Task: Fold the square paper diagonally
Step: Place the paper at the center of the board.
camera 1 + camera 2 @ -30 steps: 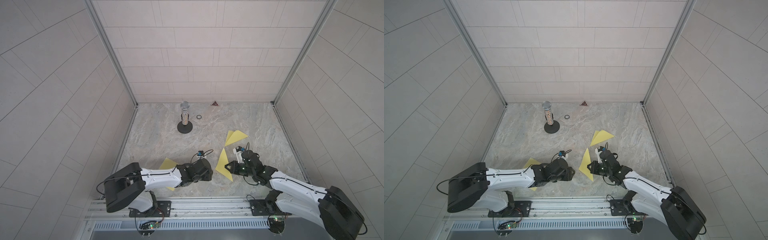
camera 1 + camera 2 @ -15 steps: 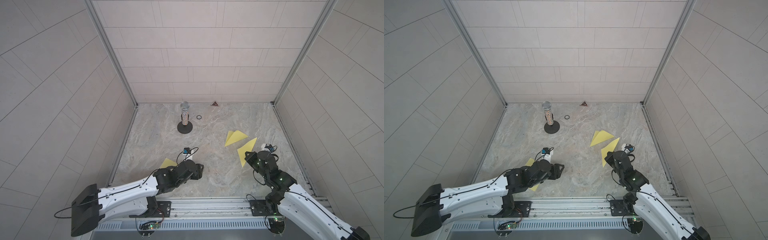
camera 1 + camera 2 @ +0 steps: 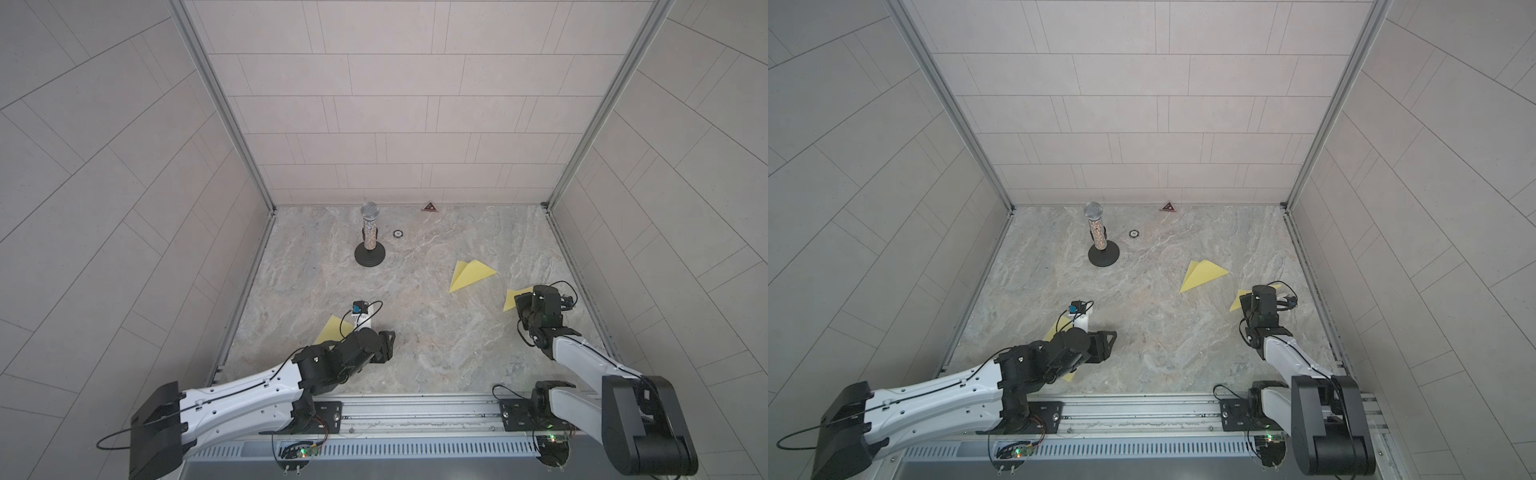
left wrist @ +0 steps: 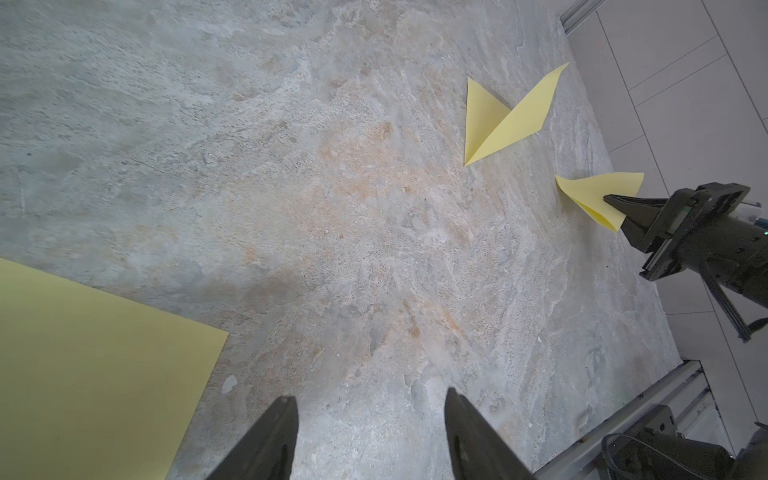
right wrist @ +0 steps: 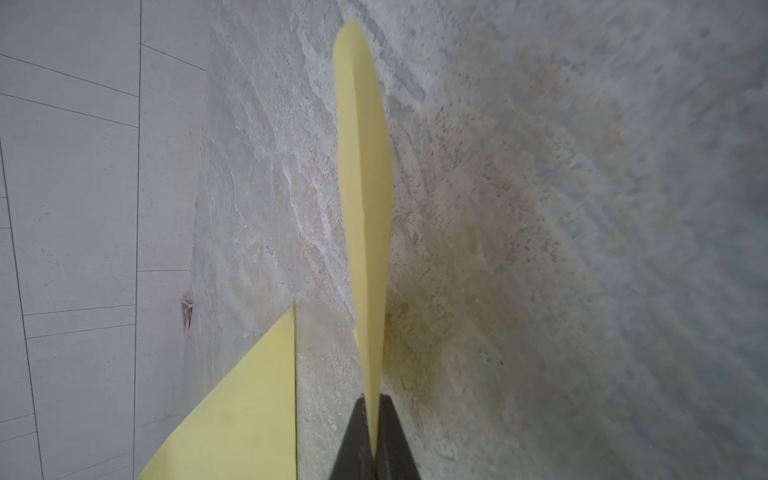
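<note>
A folded yellow paper [image 5: 365, 174] hangs edge-on, my right gripper [image 5: 371, 399] shut on its near corner. In both top views this held paper [image 3: 510, 300] [image 3: 1237, 304] is at the right of the floor, beside the right gripper [image 3: 520, 305] [image 3: 1248, 306]. The left wrist view shows it [image 4: 594, 193] pinched just above the floor. A flat square yellow paper [image 3: 332, 327] [image 4: 83, 365] lies at the left, partly under my left arm. My left gripper [image 3: 388, 345] [image 4: 368, 395] is open over bare floor to the right of that sheet.
Another folded yellow triangle [image 3: 471, 274] [image 4: 505, 120] lies on the floor behind the held one. A microphone on a black round stand [image 3: 369, 239] stands at the back, with a small ring [image 3: 398, 233] and a triangular marker [image 3: 429, 206] near the rear wall. Side walls close in.
My right arm has carried the folded paper from the middle of the floor to the right. The left arm has drawn back to the left, away from the paper.
</note>
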Controlling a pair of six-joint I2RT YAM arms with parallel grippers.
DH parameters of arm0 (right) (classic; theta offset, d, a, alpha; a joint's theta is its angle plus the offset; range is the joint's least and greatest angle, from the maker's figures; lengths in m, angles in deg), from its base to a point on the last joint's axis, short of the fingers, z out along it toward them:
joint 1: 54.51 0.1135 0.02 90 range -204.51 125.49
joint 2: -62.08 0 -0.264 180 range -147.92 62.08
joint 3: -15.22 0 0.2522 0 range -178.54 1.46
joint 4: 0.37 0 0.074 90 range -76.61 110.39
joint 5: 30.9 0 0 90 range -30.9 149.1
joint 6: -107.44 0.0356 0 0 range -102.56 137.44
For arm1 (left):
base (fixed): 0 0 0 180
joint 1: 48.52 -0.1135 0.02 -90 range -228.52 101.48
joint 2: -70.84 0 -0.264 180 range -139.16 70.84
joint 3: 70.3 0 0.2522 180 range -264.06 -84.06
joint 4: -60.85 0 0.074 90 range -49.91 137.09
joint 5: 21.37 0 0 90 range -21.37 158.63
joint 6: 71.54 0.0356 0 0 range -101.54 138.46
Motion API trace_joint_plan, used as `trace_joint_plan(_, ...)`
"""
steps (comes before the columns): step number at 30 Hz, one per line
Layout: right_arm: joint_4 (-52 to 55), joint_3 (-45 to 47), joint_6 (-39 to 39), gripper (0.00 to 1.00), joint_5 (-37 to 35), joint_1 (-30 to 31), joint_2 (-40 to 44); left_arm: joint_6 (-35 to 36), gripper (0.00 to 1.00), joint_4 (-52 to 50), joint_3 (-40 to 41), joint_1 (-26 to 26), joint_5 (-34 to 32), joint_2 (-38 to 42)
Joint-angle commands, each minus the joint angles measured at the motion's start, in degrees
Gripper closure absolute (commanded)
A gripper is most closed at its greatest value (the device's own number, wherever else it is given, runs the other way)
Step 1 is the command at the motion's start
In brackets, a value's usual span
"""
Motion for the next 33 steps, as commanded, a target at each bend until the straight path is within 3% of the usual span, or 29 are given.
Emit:
trace_joint_plan(1,-12.1,-3.33,-1.69,0.92,4.84,-1.66,-7.29,-0.92,0.37,-1.59,0.91,-0.69,-1.8,-0.39)
trace_joint_plan(6,-23.14,-5.91,1.65,0.91,4.97,-3.61,-20.51,-2.8,0.37,-4.56,0.33,-2.71,-2.06,-2.05)
trace_joint_plan(9,-20.54,-8.99,1.58,0.84,4.3,-3.57,-24.62,-2.98,0.37,-4.75,0.4,-4.6,-0.52,-3.17)
trace_joint_plan(12,-16.51,-11.28,0.65,0.7,4.86,-3.57,-26.57,-2.9,0.37,-4.66,0.09,-6.07,0.76,-4.36)
trace_joint_plan(17,-2.09,-15.41,-2.62,0.37,5.04,-3.57,-24.89,-2.11,0.38,-4.84,-1.13,-6.88,1.67,-6.65)
trace_joint_plan(22,14.66,-18.48,-3.41,0.2,2.82,-3.57,-20.58,-1.93,0.39,-6.53,-2.32,-7.31,1.34,-7.76)
trace_joint_plan(27,26.03,-22.45,-5.37,0.16,4.79,-3.57,-17.75,-1.88,0.39,-9.3,-2.81,-8.23,0.2,-7.05)
trace_joint_plan(33,33.2,-25.87,-13.27,0.15,8.97,-3.14,-12.28,-0.26,0.39,-12.44,-3.76,-14.65,4.58,-7.47)
